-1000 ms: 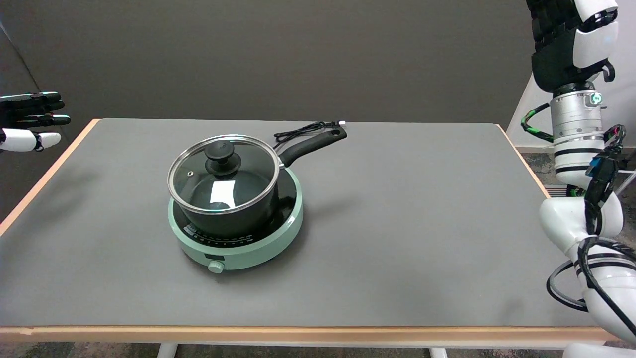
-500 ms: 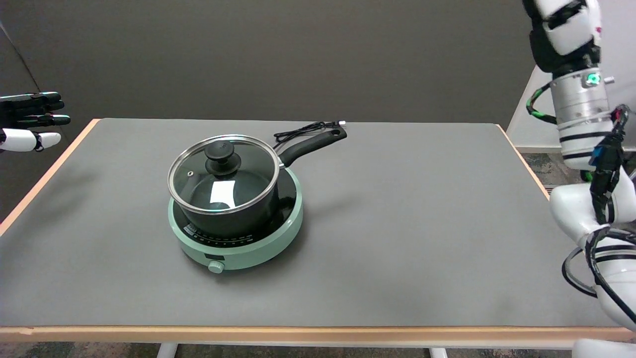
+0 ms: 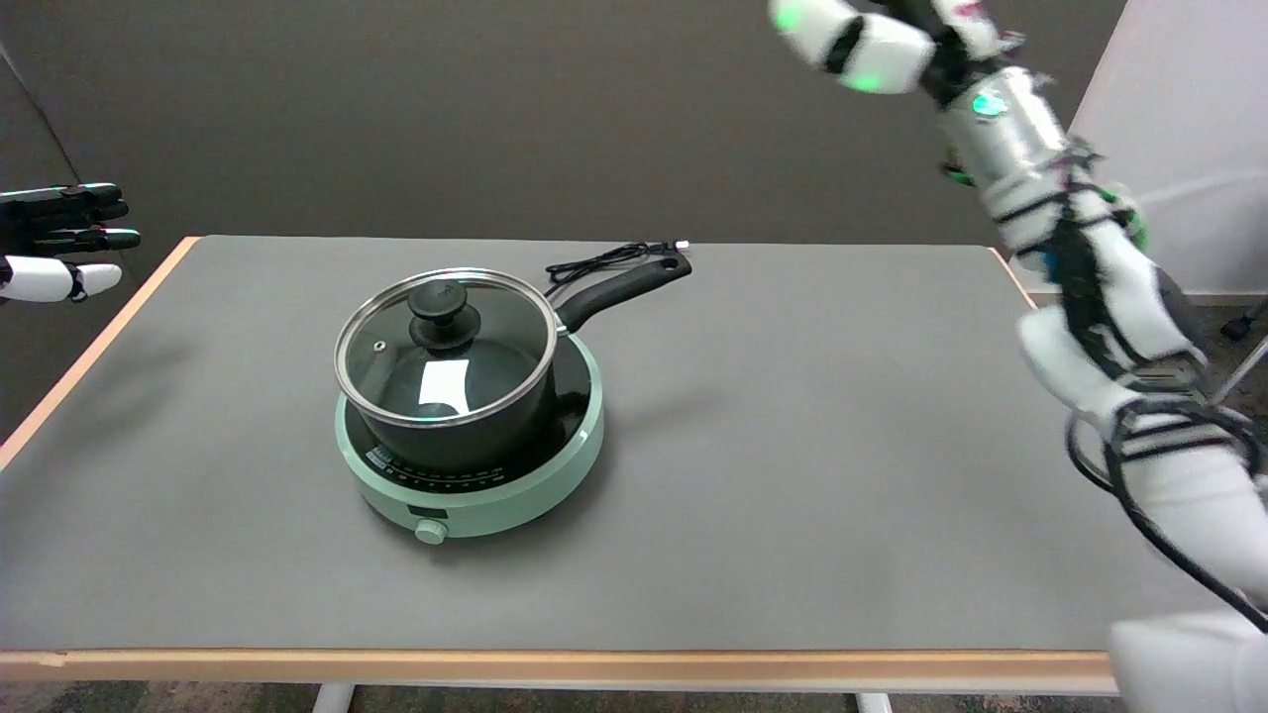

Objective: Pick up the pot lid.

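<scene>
The glass pot lid [image 3: 391,368], steel-rimmed with a black knob [image 3: 443,309], sits on the black pot [image 3: 515,421] left of the table's middle. The pot stands on a mint-green induction cooker [image 3: 535,475], and its long handle [image 3: 624,285] points to the back right. My right arm leans in from the right, high above the table. Its hand [image 3: 854,45] shows blurred at the top edge, partly cut off, far up and to the right of the lid. I cannot make out how its fingers stand.
A black cable [image 3: 604,259] lies behind the pot handle near the table's far edge. The idle left hand [image 3: 59,243] hangs in the air at the upper left. The grey table [image 3: 812,475] has a wooden rim; a white wall panel stands at the far right.
My right arm has swung leftward, from upright beside the table's right edge to leaning over its back right part. Pot, lid and cooker have not moved.
</scene>
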Robot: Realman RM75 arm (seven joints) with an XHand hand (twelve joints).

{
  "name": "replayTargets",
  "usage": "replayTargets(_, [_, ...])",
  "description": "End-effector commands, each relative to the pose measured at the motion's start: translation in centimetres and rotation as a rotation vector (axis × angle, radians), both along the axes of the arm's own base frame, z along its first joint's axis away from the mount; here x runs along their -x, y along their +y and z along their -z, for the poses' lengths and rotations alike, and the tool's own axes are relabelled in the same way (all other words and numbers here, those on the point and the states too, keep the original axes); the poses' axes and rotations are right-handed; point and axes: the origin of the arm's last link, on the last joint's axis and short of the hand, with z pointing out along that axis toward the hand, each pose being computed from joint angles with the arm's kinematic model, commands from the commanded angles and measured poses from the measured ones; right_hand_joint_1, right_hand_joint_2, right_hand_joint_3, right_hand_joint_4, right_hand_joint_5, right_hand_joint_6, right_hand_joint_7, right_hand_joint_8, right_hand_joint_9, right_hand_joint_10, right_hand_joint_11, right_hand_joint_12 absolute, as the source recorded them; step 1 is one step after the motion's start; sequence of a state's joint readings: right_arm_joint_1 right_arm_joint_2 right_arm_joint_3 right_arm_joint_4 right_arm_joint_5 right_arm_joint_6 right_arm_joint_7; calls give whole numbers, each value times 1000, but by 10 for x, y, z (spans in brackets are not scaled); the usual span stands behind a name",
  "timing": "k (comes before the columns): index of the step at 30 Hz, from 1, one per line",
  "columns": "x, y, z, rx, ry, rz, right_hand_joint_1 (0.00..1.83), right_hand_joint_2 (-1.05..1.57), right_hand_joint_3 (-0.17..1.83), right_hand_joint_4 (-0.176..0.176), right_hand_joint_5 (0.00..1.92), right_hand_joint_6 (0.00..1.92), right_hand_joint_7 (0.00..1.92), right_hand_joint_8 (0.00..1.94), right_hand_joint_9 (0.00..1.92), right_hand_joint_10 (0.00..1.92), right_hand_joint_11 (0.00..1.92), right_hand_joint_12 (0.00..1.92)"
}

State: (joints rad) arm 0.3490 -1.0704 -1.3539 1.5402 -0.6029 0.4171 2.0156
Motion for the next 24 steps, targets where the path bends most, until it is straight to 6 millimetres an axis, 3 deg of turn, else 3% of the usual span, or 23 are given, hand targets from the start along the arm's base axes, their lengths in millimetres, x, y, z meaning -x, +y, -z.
replayTargets(1, [-40,-89,140,-12,510,-18,589,563,841,48,467,206,549,190,534,312,317,623])
replayTargets(5, [-46,-94,173,-73,599,-41,600,528,853,51,422,190,511,185,504,292,298,594])
replayTargets(11, [-52,-84,220,-186,723,-106,614,512,862,55,407,185,507,184,497,287,294,589])
replayTargets(20, [-45,-72,272,-192,871,-190,655,498,881,69,420,189,509,184,486,279,291,581])
replayTargets(24, [-40,-70,282,-198,862,-190,695,494,900,76,429,192,509,184,478,273,289,575])
